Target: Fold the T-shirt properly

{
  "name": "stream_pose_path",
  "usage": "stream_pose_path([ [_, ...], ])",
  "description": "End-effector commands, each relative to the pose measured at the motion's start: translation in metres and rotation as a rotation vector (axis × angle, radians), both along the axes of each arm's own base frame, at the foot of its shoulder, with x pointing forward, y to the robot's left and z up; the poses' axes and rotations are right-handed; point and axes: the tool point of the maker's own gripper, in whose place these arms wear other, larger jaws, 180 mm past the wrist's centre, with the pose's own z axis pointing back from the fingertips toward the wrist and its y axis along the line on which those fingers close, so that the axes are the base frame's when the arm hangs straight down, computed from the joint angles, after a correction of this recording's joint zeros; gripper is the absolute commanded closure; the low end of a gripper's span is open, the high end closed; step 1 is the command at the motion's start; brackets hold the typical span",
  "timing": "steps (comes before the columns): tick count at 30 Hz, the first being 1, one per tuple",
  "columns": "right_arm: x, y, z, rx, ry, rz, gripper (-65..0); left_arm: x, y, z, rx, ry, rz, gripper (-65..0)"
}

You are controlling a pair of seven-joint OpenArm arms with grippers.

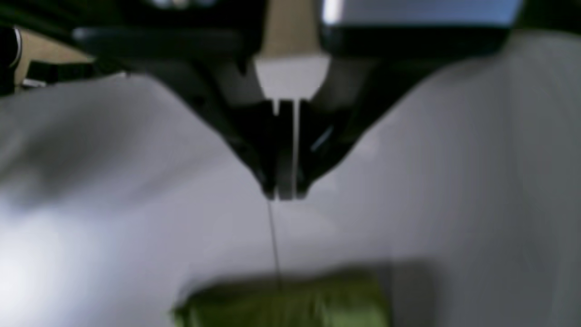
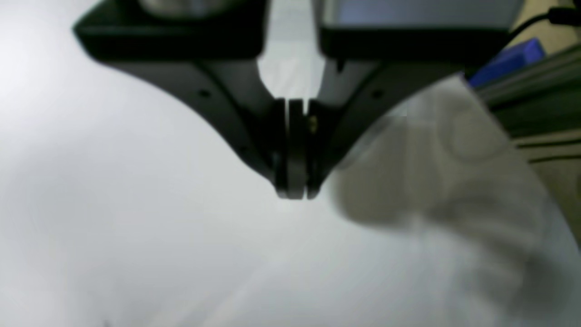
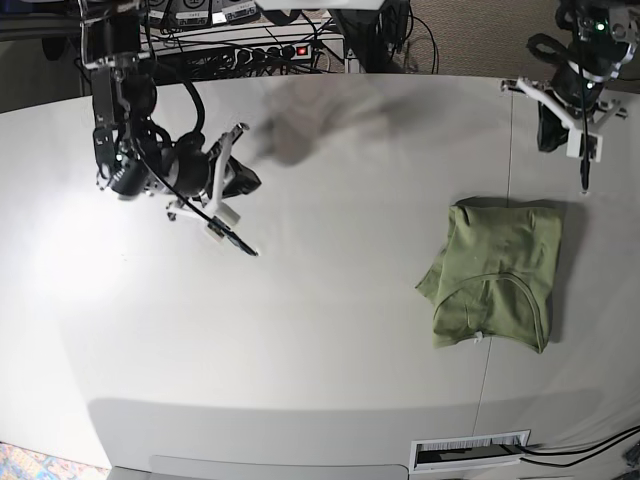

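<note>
The green T-shirt (image 3: pixel 497 276) is lying folded on the white tabletop (image 3: pixel 320 340), towards its right side. Both arms are hanging clear of it: the left end effector (image 3: pixel 585 185) and the right end effector (image 3: pixel 248 250) are both clenched on nothing.

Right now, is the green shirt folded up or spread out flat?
Folded. The T-shirt lies on the table as a compact bundle, though a corner sticks out at its left edge.
</note>
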Motion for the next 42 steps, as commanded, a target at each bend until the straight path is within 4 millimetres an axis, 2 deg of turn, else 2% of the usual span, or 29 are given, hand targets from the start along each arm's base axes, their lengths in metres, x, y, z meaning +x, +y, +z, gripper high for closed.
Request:
stream_pose_path([
  [1, 0.006, -0.005, 0.014, 0.024, -0.050, -0.020, 0.0, -0.001, 0.001, 0.008, -0.003, -0.020, -0.003, 0.0],
  [5, -0.010, -0.028, 0.014, 0.008, -0.045, -0.096, 0.0, -0.022, 0.003, 0.001, -0.038, 0.038, 0.015, 0.0],
  [9, -0.032, -0.047, 0.011, -0.016, -0.025, -0.153, 0.0, -0.048, -0.013, -0.009, -0.103, 0.124, -0.045, 0.0],
  [13, -0.060, -0.062, 0.009, -0.048, 0.005, -0.191, 0.0, -0.074, -0.020, -0.017, -0.143, 0.210, -0.052, 0.0],
  [22, -0.124, -0.082, 0.017, -0.137, 0.067, -0.222, 0.0, -0.133, -0.036, -0.025, -0.237, 0.390, -0.070, 0.0],
  [27, -0.170, -0.091, 0.004, -0.190, 0.183, -0.231, 0.0, -0.159, -0.042, -0.026, -0.253, 0.461, -0.111, 0.0],
  [31, -0.201, -0.098, -0.003, -0.238, 0.220, -0.229, 0.0, -0.177, -0.037, -0.033, -0.260, 0.514, -0.086, 0.0],
  [36, -0.233, -0.102, -0.007, -0.268, 0.268, -0.215, 0.0, -0.198, -0.022, -0.057, -0.291, 0.551, -0.010, 0.0],
  [39, -0.253, -0.104, -0.017, -0.274, 0.333, -0.217, 0.0, -0.216, -0.028, -0.078, -0.346, 0.604, -0.022, 0.0],
  [42, -0.274, -0.109, -0.039, -0.263, 0.398, -0.239, 0.0, -0.226, -0.036, -0.101, -0.403, 0.632, -0.009, 0.0],
])
